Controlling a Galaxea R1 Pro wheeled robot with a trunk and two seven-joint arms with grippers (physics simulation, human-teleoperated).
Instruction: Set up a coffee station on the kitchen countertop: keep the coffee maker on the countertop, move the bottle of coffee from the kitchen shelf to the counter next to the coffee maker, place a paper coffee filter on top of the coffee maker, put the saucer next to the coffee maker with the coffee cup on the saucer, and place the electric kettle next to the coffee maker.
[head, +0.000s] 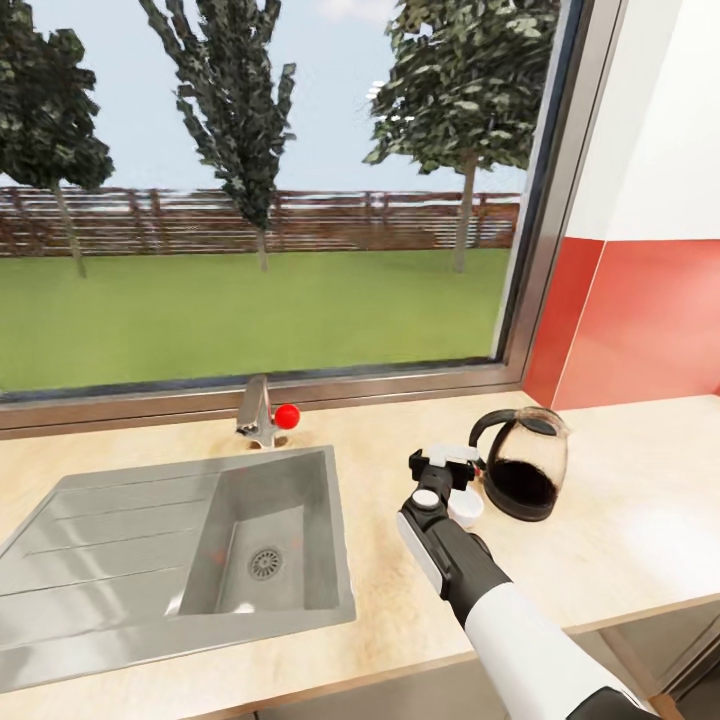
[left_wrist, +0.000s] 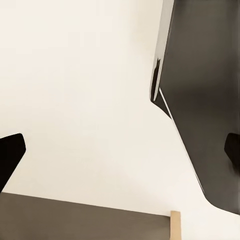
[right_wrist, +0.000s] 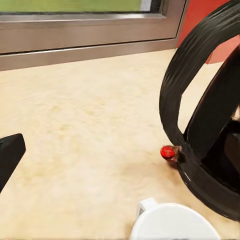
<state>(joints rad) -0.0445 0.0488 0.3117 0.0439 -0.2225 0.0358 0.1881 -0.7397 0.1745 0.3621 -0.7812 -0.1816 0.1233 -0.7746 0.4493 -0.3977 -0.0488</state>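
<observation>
**Right gripper beside the kettle, over a white piece**

We see our right gripper (head: 462, 466) low over the kitchen countertop (head: 620, 520), just beside the electric kettle (head: 525, 462), which stands upright toward the counter's back edge, near the red backsplash (head: 650, 320). A small round white thing (right_wrist: 172, 222) lies under the gripper, touching or nearly touching the kettle's base; we cannot tell whether it is the saucer or the coffee cup. The right fingers (right_wrist: 10, 155) stand spread. The sink (head: 150, 560) lies well apart, toward the counter's other end. We see the left gripper's fingers (left_wrist: 10, 152) spread, holding nothing.
</observation>
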